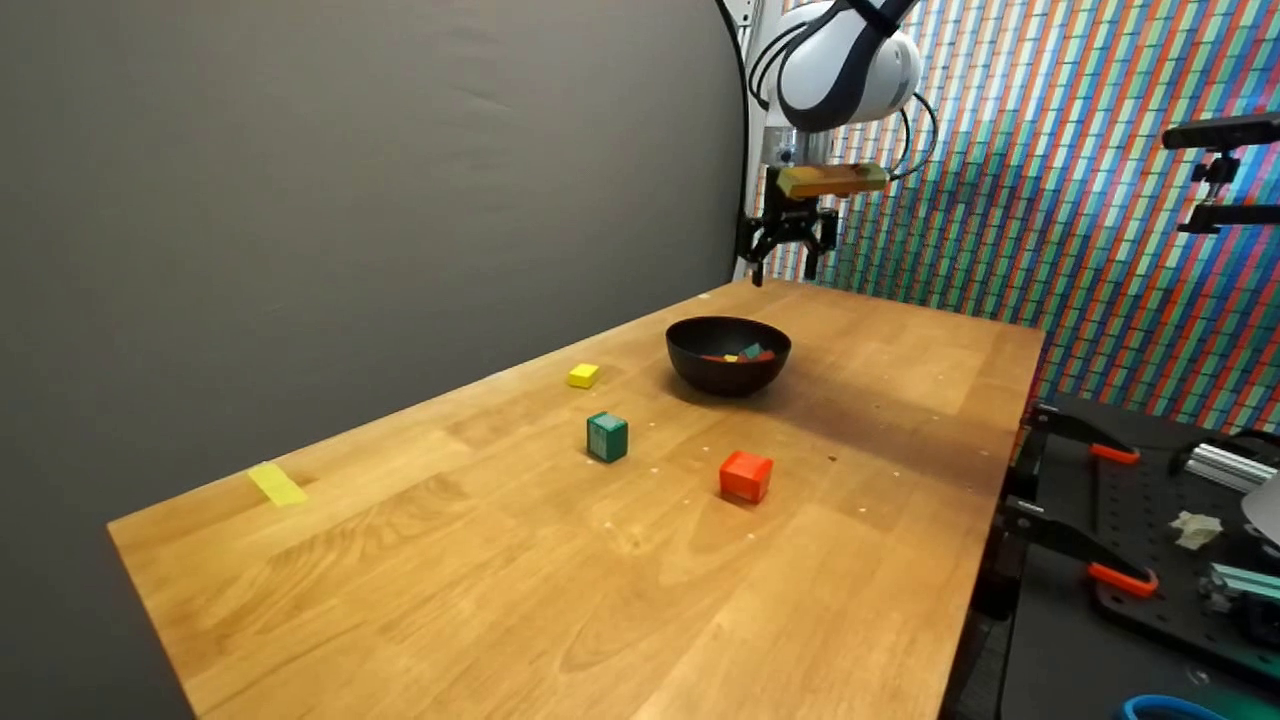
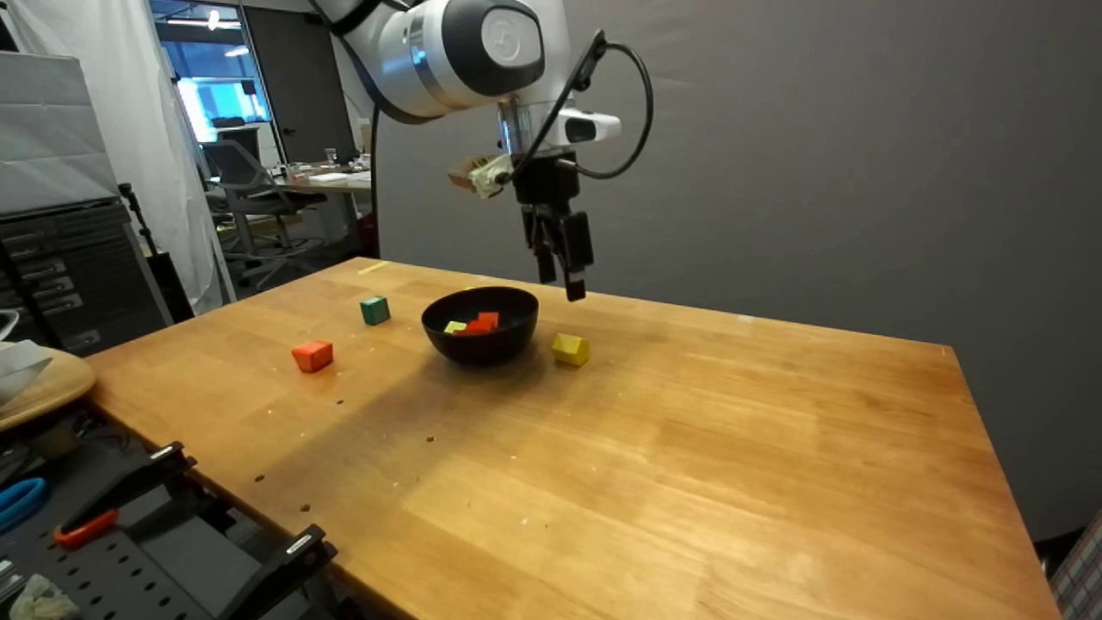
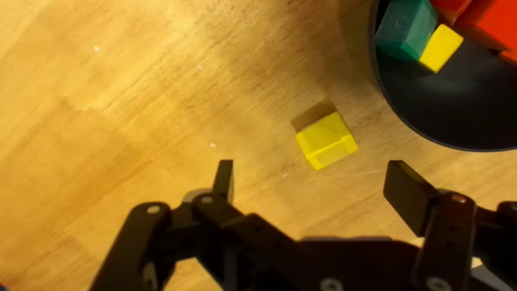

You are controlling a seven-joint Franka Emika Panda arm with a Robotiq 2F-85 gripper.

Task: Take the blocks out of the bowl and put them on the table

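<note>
You look about halfway along. Out on the bench (image 1: 450,600): a green block (image 1: 607,437), an orange-red block (image 1: 746,476) and a yellow block (image 1: 583,375), all apart from one another; in an exterior view, another yellow block (image 2: 570,350) sits just beside the bowl (image 2: 479,349). Leave the flat yellow strip (image 1: 277,484) out of your tally.

Your tool (image 3: 310,166) hangs above the bench, jaws wide apart, holding nothing; that last yellow block lies on the bench below.

Bowl: black, upright, not yet empty. Wrist view gives you a second green block (image 3: 406,30) inside, a yellow cube (image 3: 441,47) seemingly touching it, and red blocks (image 3: 497,20), two at least, crowded close. That view cuts the bowl off, so you can't get a full count; at least four left for you to lift. Next, likely, you swing over the bowl; with blocks that tight, watch for jaws nudging a neighbour
</note>
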